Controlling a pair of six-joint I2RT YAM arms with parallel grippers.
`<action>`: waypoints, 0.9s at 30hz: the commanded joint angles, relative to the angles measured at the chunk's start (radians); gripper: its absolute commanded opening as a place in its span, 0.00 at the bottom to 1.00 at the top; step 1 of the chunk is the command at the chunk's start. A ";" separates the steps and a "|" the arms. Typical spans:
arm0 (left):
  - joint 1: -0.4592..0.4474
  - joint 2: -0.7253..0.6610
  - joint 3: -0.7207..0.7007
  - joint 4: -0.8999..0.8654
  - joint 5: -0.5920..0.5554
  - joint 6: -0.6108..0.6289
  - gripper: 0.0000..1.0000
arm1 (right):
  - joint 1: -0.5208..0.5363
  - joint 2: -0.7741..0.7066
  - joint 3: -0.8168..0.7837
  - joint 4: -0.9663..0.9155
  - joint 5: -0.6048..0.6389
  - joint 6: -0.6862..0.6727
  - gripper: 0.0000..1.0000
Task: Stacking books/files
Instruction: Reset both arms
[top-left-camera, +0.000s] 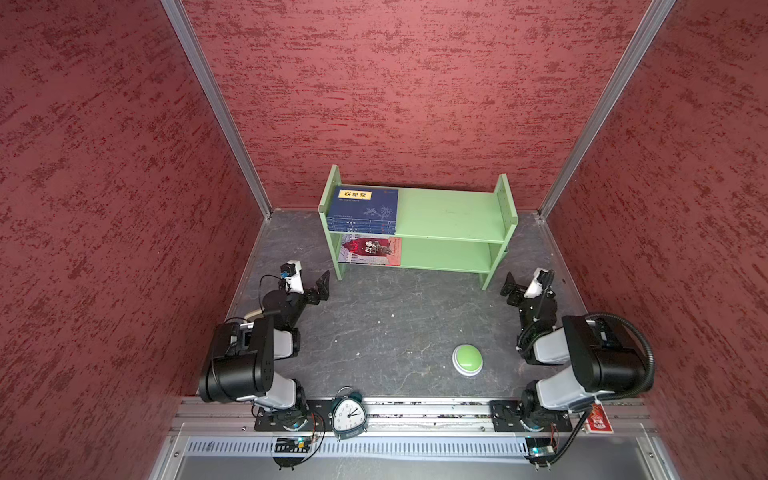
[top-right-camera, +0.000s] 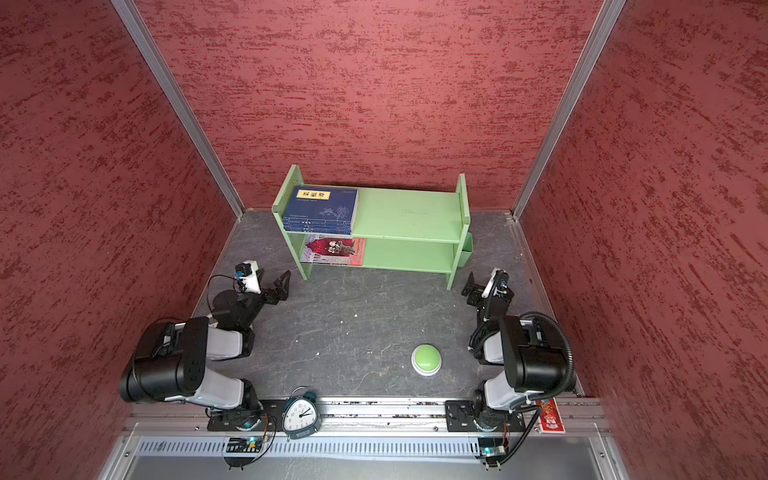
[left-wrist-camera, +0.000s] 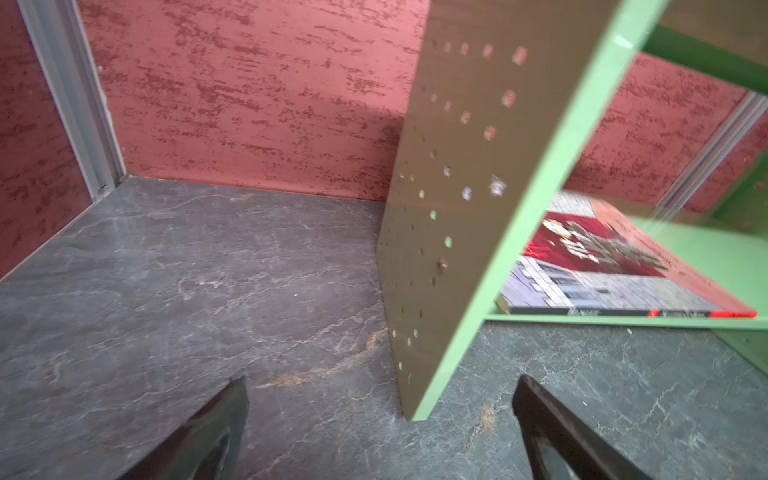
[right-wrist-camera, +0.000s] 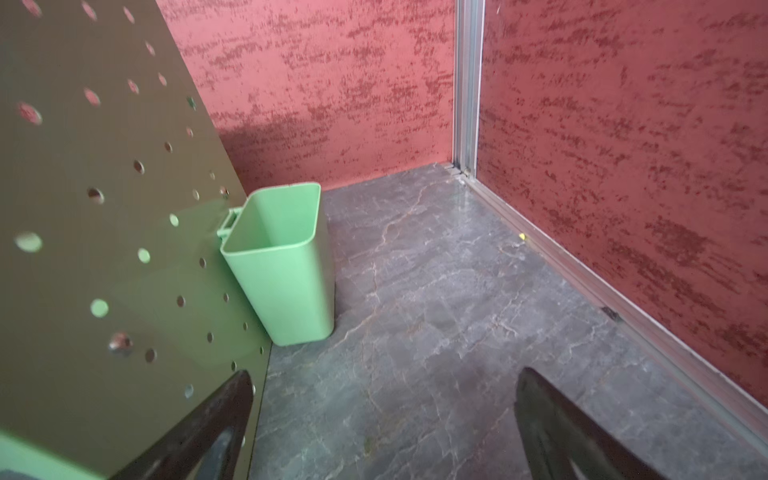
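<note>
Beyond the green button on the surface, the left gripper and right gripper hang spread and empty near either end of the green shelf, whose upper board holds the navy books stacked at its left end, the red-and-white book lying directly beneath.

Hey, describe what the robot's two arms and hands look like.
The left arm and right arm have bulky black joint housings and pale grey links. The left hand and right hand each have two black tapered fingers and a white camera block. A ribbed black hose runs along the right arm.
</note>
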 joint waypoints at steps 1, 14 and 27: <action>-0.038 0.000 -0.004 0.021 -0.107 0.062 0.99 | -0.006 0.001 0.023 0.076 -0.038 -0.029 0.99; -0.082 -0.003 0.182 -0.328 -0.211 0.074 0.99 | -0.002 -0.004 0.107 -0.082 -0.061 -0.047 0.99; -0.082 -0.004 0.184 -0.333 -0.213 0.074 0.99 | -0.001 -0.004 0.109 -0.086 -0.068 -0.052 0.99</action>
